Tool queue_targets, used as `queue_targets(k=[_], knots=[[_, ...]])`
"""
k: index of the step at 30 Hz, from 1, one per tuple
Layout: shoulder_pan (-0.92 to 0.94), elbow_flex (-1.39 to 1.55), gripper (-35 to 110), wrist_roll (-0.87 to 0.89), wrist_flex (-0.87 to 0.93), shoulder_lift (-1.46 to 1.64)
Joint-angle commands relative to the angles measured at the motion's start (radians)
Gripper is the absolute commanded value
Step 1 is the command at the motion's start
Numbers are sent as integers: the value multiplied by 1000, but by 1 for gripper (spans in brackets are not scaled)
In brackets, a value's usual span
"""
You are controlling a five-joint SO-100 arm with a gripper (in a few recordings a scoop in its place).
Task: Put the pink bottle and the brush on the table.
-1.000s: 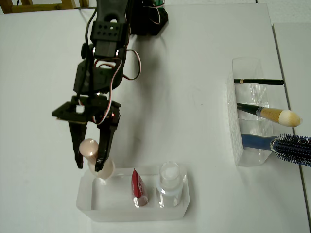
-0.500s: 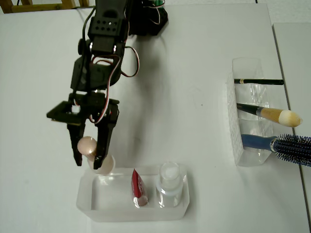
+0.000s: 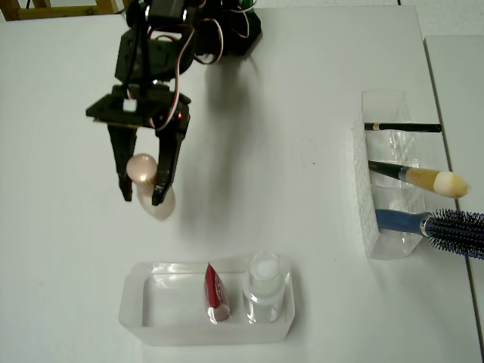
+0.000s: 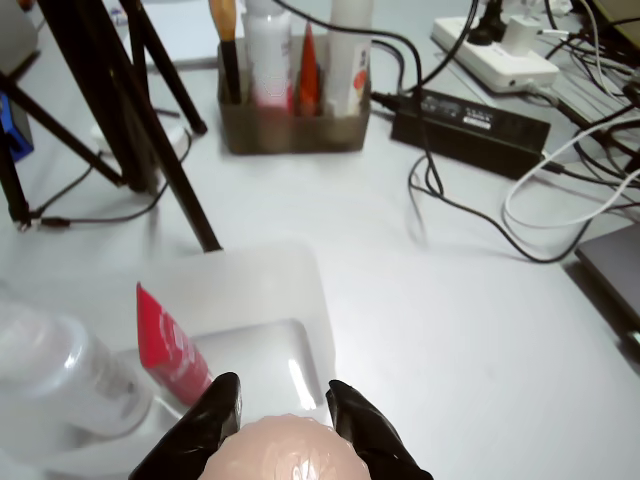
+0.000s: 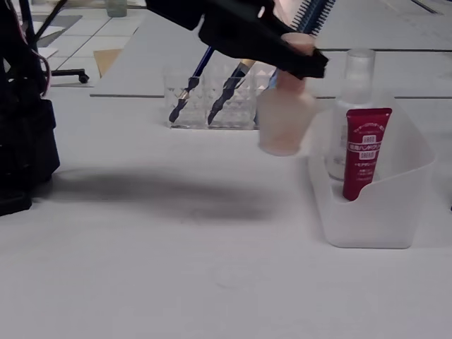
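Note:
My gripper (image 3: 142, 198) is shut on the pink bottle (image 3: 160, 206), its black fingers (image 4: 205, 425) pinching just below the peach cap (image 4: 282, 452). In the fixed view the pink bottle (image 5: 285, 121) hangs upright in the air above the white table (image 3: 302, 91), left of the tray, with the gripper (image 5: 311, 63) clamping its neck. The brush (image 3: 422, 179), with a dark handle and a tan bristle head, lies in the clear holder (image 3: 382, 227) at the right of the overhead view. In the fixed view the brush (image 5: 232, 86) stands in that holder at the back.
A translucent tray (image 3: 151, 321) near the front edge holds a red tube (image 3: 214, 291) and a clear bottle with a white cap (image 3: 265, 283). The holder also carries a blue-handled hairbrush (image 3: 442, 224) and a thin black stick (image 3: 401, 127). The arm's base (image 3: 227, 26) stands at the far edge.
The gripper has lifted the pink bottle out of the tray's left end and carried it back toward the arm's base, over open table.

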Motion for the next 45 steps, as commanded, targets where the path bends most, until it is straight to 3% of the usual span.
queue_targets(k=[1, 11, 29, 45], knots=[[17, 41, 0, -48, 20, 141], [55, 221, 0, -100, 61, 348], [334, 611, 0, -202, -63, 623], [552, 819, 0, -181, -198, 732]])
